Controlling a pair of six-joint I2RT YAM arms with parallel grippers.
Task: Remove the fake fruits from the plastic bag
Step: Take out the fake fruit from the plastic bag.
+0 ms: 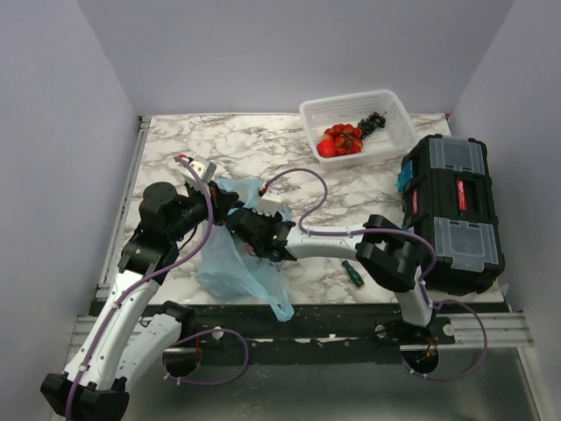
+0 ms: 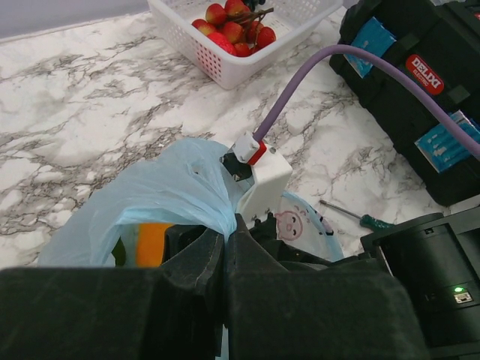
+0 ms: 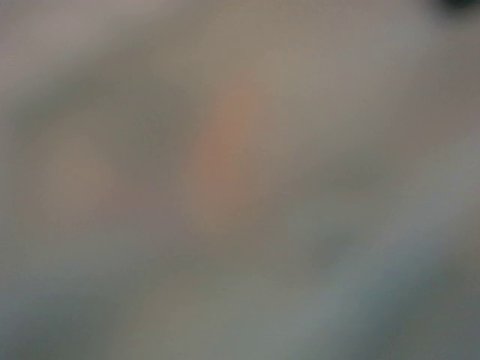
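The light-blue plastic bag (image 1: 230,267) lies at the near left of the table. My left gripper (image 1: 222,204) is shut on a gathered edge of the bag (image 2: 161,191), its jaws pressed together on the film (image 2: 225,232). Through the bag's side an orange-yellow fruit (image 2: 150,241) and a sliver of green (image 2: 118,252) show. My right gripper (image 1: 250,232) reaches into the bag's mouth; its fingers are hidden. The right wrist view is a full blur with a faint orange smudge (image 3: 221,150). Several red fruits (image 1: 340,140) lie in the white basket (image 1: 396,109).
The white basket (image 2: 196,51) at the back right also holds a dark grape bunch (image 1: 373,122). A black toolbox (image 1: 456,210) stands at the right edge. A green-handled screwdriver (image 1: 352,273) lies near the front edge. A purple cable (image 2: 315,75) arcs over the table.
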